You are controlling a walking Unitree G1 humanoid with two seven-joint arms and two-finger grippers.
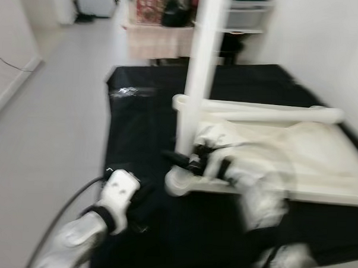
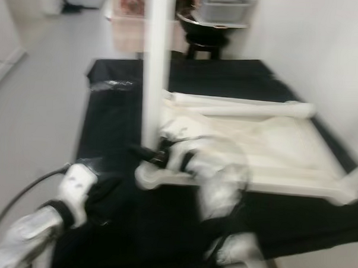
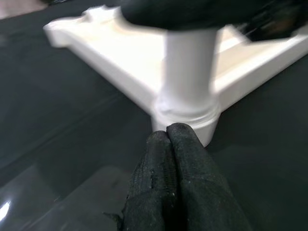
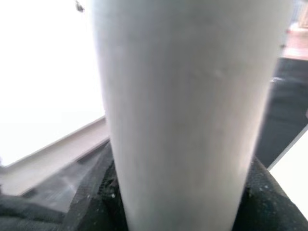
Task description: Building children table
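The white tabletop (image 1: 297, 157) lies upside down on the black-covered worktop (image 1: 143, 126), with one leg (image 1: 202, 70) standing upright in its near corner socket (image 3: 185, 115). The right hand (image 1: 192, 161) grips this leg low down, fingers wrapped around it just above the socket. The left hand (image 3: 173, 159), fingers pressed together and holding nothing, rests on the cloth just short of the socket. To seat the leg well, the right hand should likely keep it plumb while turning, and the left could brace the corner against sliding.
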